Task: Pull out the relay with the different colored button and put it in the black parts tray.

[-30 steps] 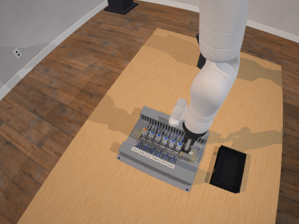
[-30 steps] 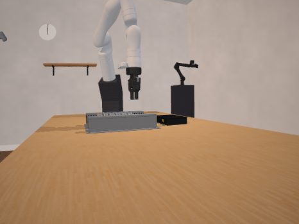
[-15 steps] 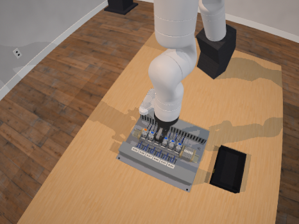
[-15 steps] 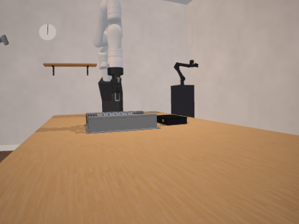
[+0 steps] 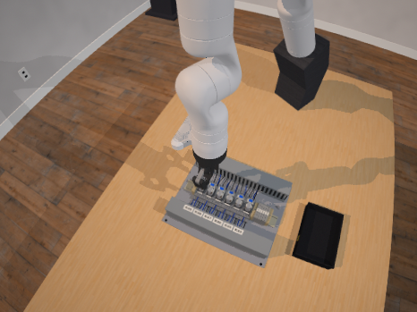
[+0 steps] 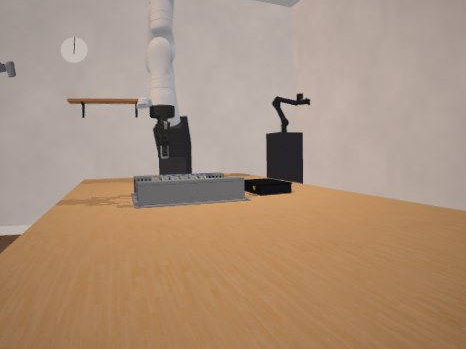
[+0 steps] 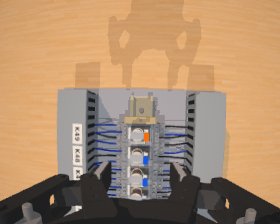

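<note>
On the back wall I had a round clock (image 6: 74, 50) up high, and below it a wooden shelf (image 6: 102, 101) on two dark brackets. Off to the right, a small black robot arm (image 6: 281, 112) stood on a dark pedestal (image 6: 284, 157). From above, I could see a wall outlet (image 5: 24, 73) near the white baseboard (image 5: 67, 77).
</note>
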`<state>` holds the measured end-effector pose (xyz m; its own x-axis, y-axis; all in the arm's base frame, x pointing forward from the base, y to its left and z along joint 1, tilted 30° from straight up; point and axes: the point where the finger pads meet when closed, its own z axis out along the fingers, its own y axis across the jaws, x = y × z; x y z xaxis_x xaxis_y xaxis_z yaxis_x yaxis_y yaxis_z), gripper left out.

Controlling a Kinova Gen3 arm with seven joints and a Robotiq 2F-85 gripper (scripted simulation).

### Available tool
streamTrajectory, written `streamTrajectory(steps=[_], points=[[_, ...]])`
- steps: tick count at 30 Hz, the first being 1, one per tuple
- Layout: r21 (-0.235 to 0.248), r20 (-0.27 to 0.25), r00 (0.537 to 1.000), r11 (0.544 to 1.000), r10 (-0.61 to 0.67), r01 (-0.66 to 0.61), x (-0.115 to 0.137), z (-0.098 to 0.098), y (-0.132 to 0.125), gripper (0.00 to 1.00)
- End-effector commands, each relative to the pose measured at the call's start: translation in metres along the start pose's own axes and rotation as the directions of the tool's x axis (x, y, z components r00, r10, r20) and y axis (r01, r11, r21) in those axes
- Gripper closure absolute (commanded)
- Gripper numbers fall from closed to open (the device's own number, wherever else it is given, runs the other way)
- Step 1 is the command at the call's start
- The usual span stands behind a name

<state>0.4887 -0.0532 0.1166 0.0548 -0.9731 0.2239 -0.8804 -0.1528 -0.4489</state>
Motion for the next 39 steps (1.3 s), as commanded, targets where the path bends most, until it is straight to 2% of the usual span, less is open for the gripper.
streamTrajectory(steps=[1, 8, 39], points=[[-0.006, -0.004, 1.0, 1.0, 0.009, -0.009, 0.0172, -0.0014, -0.0027, 0.39], [-0.006, -0.004, 1.0, 1.0, 0.009, -0.009, 0.0252, -0.0012, -0.0026, 0.39], [-0.006, -0.004, 1.0, 1.0, 0.009, -0.009, 0.0263, -0.0012, -0.0026, 0.39]])
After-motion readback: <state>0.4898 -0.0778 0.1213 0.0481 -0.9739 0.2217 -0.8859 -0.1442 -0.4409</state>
